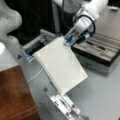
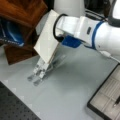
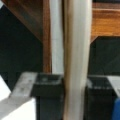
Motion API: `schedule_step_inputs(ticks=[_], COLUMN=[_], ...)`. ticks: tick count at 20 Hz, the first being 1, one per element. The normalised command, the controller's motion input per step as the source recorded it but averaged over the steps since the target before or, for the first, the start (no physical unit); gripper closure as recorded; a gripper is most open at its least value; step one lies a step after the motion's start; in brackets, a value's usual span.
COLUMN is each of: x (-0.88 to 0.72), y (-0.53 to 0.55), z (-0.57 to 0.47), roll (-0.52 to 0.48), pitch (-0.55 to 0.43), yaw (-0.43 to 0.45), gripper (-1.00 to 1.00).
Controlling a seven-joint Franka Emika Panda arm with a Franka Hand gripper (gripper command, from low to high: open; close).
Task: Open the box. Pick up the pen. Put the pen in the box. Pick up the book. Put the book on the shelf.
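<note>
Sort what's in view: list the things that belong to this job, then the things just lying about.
Job:
- book, clamped in the gripper, lifted off the table
- box, open
- pen, lying in the box
- shelf

Lying about:
- metal bracket on the grey table
- blue item in the shelf

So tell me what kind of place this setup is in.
Likely a robotics lab bench. A grey tabletop carries a metal fixture and the open box, beside a wooden shelf. The gripper holds the book off the table.
</note>
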Motion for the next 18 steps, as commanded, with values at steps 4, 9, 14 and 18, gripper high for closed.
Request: schedule_step_inputs(ticks=[4,9,14,18], x=[0.16,0.1,-0.02,-0.11], y=[0.06,-0.1,-0.28,-0.36], z=[0.35,0.42,0.46,0.4], roll=[-0.061,-0.065,-0.059,-0.052], pitch=[0.247,0.228,0.178,0.109], yaw=[-0.427,-0.321,-0.193,-0.073], gripper=[1.0,1.0,1.0,1.0])
